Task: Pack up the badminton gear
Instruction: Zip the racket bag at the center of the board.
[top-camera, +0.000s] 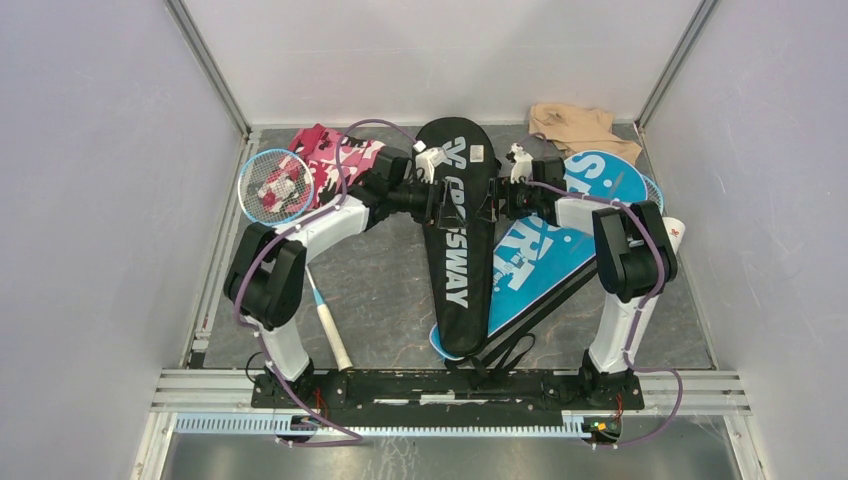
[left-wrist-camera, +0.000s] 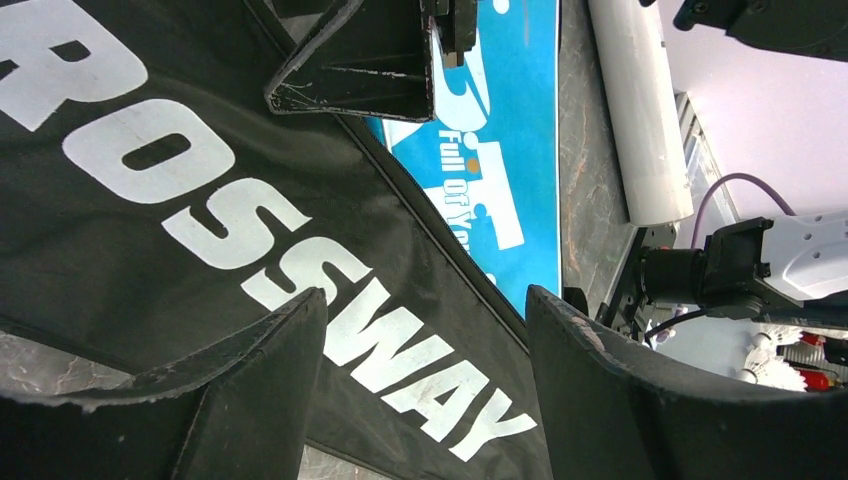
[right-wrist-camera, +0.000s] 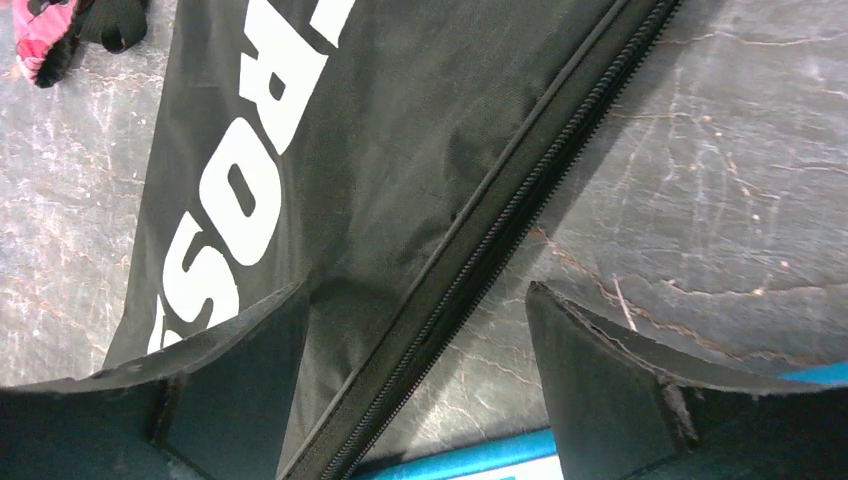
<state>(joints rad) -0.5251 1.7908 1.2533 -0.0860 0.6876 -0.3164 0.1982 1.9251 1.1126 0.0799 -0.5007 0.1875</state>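
The black "CROSSWAY" cover (top-camera: 455, 240) lies lengthwise in the middle of the table, overlapping a blue "SPORT" cover (top-camera: 540, 262). My left gripper (top-camera: 437, 205) hangs open over the black cover's lettering (left-wrist-camera: 330, 300), with nothing between its fingers (left-wrist-camera: 250, 390). Facing it from the right, my right gripper (top-camera: 490, 205) is open above the cover's zipper edge (right-wrist-camera: 500, 210); that gripper (right-wrist-camera: 415, 370) holds nothing. A thin-framed racket (top-camera: 275, 186) lies at the left, its head on the pink cloth. The white tube (top-camera: 672, 232) sits at the right, and shows in the left wrist view as the white tube (left-wrist-camera: 640, 110).
A pink camouflage cloth (top-camera: 330, 155) lies at the back left and a beige cloth (top-camera: 580, 125) at the back right. Part of the blue cover lies behind the right arm. Black straps (top-camera: 510, 352) trail near the arm bases. Grey walls close in on three sides.
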